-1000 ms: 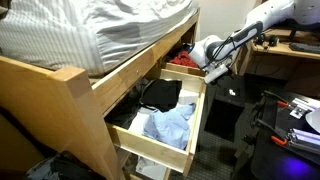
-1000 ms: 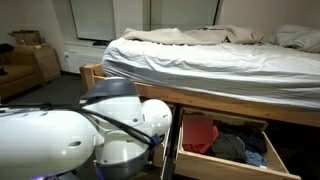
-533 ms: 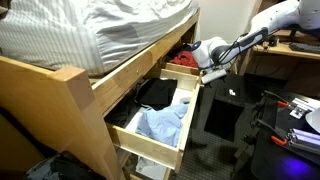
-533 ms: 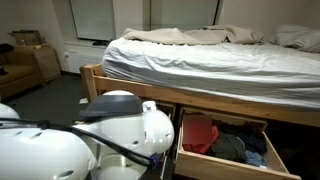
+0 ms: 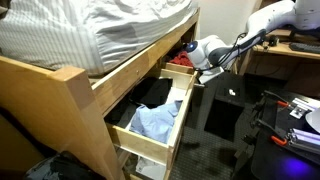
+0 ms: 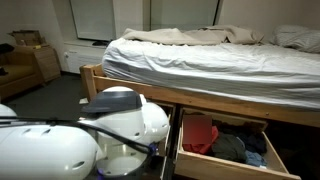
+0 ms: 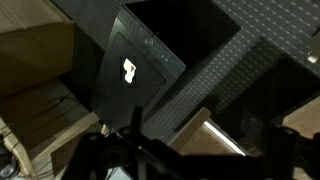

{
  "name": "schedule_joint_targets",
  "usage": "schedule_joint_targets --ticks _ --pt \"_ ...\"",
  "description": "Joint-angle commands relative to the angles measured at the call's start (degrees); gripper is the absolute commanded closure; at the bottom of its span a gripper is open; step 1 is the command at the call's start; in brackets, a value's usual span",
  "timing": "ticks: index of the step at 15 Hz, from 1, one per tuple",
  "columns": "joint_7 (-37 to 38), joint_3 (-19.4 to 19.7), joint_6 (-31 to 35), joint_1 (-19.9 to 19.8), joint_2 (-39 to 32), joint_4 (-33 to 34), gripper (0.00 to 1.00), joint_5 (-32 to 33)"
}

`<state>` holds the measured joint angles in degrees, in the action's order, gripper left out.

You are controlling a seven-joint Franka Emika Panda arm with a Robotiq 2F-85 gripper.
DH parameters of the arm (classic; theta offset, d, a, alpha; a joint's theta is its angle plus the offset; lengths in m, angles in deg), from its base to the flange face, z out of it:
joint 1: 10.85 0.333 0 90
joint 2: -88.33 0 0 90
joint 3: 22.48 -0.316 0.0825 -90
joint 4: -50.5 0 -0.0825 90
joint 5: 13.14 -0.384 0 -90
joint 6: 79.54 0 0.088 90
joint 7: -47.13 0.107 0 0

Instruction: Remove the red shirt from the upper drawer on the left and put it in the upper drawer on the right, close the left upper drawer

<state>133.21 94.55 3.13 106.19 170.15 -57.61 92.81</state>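
Nearest in an exterior view is the left drawer (image 5: 180, 120), part way out from under the bed (image 5: 60, 90), with a blue cloth (image 5: 150, 122) and a black cloth (image 5: 155, 92) inside. Its front board runs long-ways beside the bed, so I think the push must go in toward the bed. The gripper (image 5: 205, 68) sits at the board's far end, touching or just beside it; I cannot tell if its fingers are apart or together. Farther on, the red shirt (image 5: 184, 60) lies bunched in the right drawer (image 6: 182, 140), pointing no clear way
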Motion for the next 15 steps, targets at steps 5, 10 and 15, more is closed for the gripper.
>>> schedule_joint_targets --ticks 5,10,15 --pt "-6.1 -3.9 -10.2 13.0 0.1 5.8 0.0 5.0" --pt "-4.7 -4.2 -10.2 13.0 0.6 5.8 0.0 5.0" --pt "4.0 -3.2 -5.1 7.5 7.1 5.7 0.0 3.0"
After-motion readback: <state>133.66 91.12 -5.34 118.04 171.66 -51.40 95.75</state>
